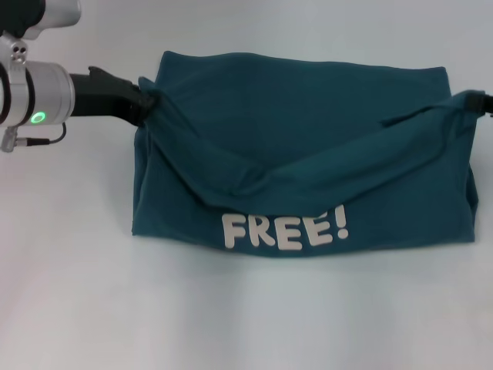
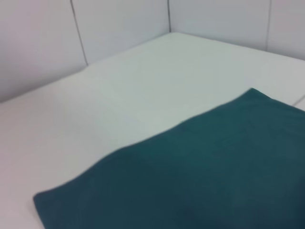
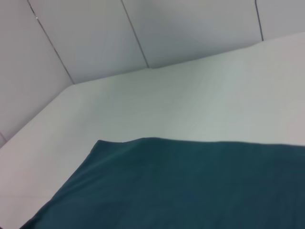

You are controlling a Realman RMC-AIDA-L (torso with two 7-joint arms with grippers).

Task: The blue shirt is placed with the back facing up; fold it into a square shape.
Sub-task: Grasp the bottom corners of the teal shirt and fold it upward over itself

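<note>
The blue shirt (image 1: pixel 308 146) lies across the white table, partly folded, with the white letters "FREE!" (image 1: pixel 285 230) showing on its near flap. My left gripper (image 1: pixel 146 104) is shut on the shirt's edge at its left side and holds it lifted. My right gripper (image 1: pixel 476 102) is at the right edge of the head view, pinching the shirt's right edge. A fold of cloth sags between the two grippers. The shirt also shows in the left wrist view (image 2: pixel 200 176) and in the right wrist view (image 3: pixel 190 186) as flat teal cloth.
The white table (image 1: pixel 231 316) spreads around the shirt. White wall panels (image 2: pixel 47 43) stand behind the table's far edge and corner in both wrist views.
</note>
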